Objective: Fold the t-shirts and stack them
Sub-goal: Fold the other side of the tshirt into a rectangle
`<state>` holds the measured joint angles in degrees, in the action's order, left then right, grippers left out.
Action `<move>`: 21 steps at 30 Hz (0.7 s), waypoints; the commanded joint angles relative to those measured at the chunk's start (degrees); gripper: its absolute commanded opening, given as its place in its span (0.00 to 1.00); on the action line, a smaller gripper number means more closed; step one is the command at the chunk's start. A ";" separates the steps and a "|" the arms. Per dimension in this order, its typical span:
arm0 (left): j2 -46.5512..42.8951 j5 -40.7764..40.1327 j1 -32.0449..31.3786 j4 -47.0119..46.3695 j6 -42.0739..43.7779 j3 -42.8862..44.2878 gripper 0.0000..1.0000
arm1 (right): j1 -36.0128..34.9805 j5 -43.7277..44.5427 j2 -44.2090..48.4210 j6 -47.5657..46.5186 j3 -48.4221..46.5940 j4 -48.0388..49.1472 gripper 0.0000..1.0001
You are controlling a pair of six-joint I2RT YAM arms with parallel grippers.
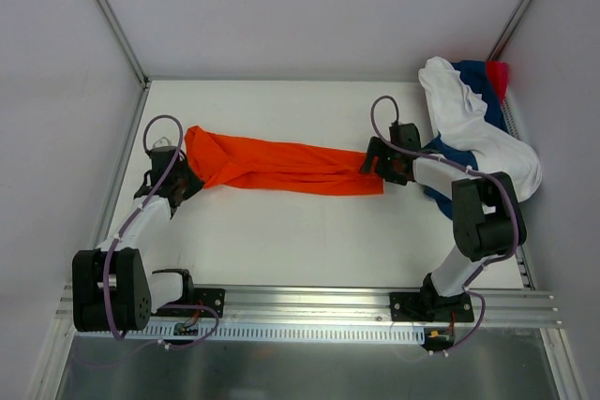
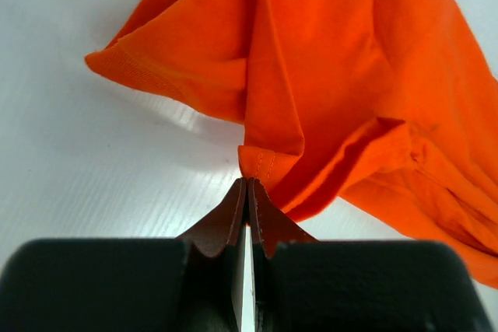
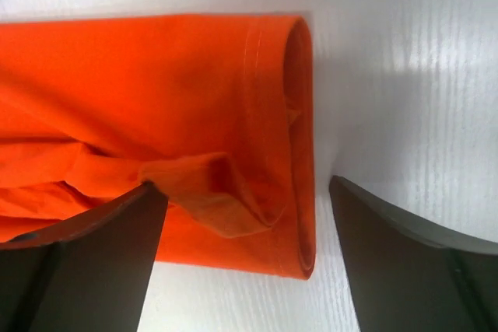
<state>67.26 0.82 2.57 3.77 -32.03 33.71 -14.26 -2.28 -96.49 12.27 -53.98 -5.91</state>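
The bright orange t-shirt (image 1: 281,164) lies bunched in a long strip across the middle of the white table. My left gripper (image 1: 180,183) is at its left end; in the left wrist view the gripper (image 2: 249,182) is shut, with a stitched hem corner of the orange shirt (image 2: 327,60) pinched at its tips. My right gripper (image 1: 373,164) is at the shirt's right end; in the right wrist view it (image 3: 245,184) is open, its jaws astride the folded hem end of the orange shirt (image 3: 156,83). The white t-shirt (image 1: 469,124), the navy t-shirt (image 1: 476,74) and the red-pink t-shirt (image 1: 498,75) are piled at the back right.
The table (image 1: 281,250) is walled in by white panels with metal posts at the back corners. A metal rail (image 1: 309,311) carrying both arm bases runs along the near edge. The shirt pile lies close behind my right arm.
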 commanded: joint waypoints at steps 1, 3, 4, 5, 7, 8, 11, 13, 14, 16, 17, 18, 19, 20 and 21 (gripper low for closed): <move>0.49 -5.39 -0.37 -0.34 -2.15 -1.28 0.00 | -0.24 4.02 1.83 -0.14 1.50 0.82 0.90; 1.64 -6.79 -0.28 -0.34 -2.59 -1.54 0.00 | -0.24 4.74 2.18 -0.05 2.12 0.29 0.99; 2.08 -7.14 -0.37 -0.34 -2.86 -1.55 0.01 | -0.33 5.01 2.35 -0.14 2.29 0.20 1.00; 2.52 -7.58 -0.37 -0.34 -2.86 -1.37 0.18 | -0.33 5.53 2.79 -0.40 2.30 -0.32 1.00; 2.26 -9.25 -0.37 -0.43 -2.69 -0.85 0.56 | -0.33 6.15 3.76 -0.84 2.82 -0.50 0.99; 2.00 -9.95 -0.37 -0.34 -2.69 -0.67 0.65 | -0.33 6.41 5.07 -1.28 2.91 -0.76 0.99; -0.02 -14.08 -0.20 0.36 -4.61 -0.49 0.85 | -0.24 7.12 8.32 -1.81 2.91 -2.34 1.00; -1.78 -16.72 -0.11 1.59 -5.67 -0.32 0.89 | -0.42 7.21 10.52 -1.73 3.26 -3.40 1.00; -2.40 -17.16 -0.11 1.76 -6.02 -0.14 0.90 | -0.59 7.29 13.14 -1.81 3.44 -3.84 1.00; -4.59 -16.65 -0.11 2.03 -6.38 0.56 0.90 | -1.20 7.82 16.05 -1.64 4.31 -4.72 0.99; -5.64 -16.20 -0.02 2.03 -6.55 0.82 0.89 | -1.47 8.00 17.89 -1.55 4.67 -5.07 1.00; -6.61 -15.68 -0.11 1.94 -6.81 1.35 0.89 | -1.64 8.08 21.13 -1.38 4.93 -5.34 1.00; -8.19 -15.06 -0.11 1.68 -6.90 1.62 0.89 | -2.34 8.08 22.82 -1.11 5.63 -6.12 1.00; -8.46 -13.84 -0.11 1.42 -6.99 2.14 0.89 | -2.61 7.91 24.49 -0.85 6.16 -6.39 0.99; -8.47 -13.22 -0.11 1.33 -6.99 3.36 0.88 | -3.05 7.65 26.25 -0.50 6.60 -6.65 1.00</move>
<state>60.95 -12.91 2.61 5.54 -37.41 33.39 -16.03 4.54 -75.42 11.35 -48.64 -10.74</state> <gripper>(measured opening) 0.887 0.993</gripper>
